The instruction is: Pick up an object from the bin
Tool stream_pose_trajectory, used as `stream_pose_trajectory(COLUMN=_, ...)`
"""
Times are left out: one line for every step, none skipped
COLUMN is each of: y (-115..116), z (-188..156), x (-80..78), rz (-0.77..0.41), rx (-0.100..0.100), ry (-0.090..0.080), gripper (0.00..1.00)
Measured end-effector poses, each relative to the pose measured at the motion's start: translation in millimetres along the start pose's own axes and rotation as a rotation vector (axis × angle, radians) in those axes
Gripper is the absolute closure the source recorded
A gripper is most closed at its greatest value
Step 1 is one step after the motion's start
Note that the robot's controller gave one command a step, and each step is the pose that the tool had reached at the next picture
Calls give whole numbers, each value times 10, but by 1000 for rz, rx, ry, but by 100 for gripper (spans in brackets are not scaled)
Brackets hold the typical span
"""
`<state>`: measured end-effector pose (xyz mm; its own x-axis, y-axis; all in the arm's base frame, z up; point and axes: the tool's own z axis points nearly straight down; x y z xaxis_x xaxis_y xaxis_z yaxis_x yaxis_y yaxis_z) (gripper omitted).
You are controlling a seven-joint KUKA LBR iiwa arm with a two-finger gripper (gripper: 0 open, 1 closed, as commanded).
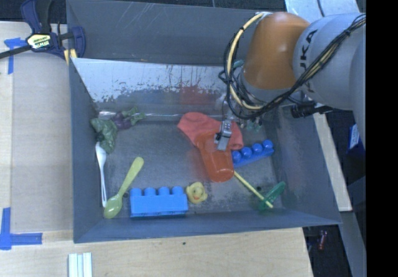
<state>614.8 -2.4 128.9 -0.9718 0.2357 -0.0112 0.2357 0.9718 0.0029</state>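
- One camera, set high over the bin (155,33), facing down, tipped a little toward the far wall, whose inner face shows broad.
- Fairly near: all four bin corners in frame, narrow margin of surround outside the rims.
- Arm (336,64) enters from the right edge, over the far right corner.

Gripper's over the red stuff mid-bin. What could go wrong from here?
1. The gripper hangs where the crumpled red thing meets the orange cup; a grasp could catch both, or only a loose fold that slips out.
2. The small blue brick lies close beside it and could get knocked or dragged.
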Motion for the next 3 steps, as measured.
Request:
stream_pose_trajectory(y=0, z=255, x=-73, rz=-160, rx=-1, ry=6, gripper=0)
stream_pose_trajectory(y=-430, z=406, x=-161, rz=-6, rx=-5, ry=-6, gripper=100)
stream_pose_trajectory(y=-429, z=407, x=-161, rz=-6, rx=-4, ry=-6, gripper=100)
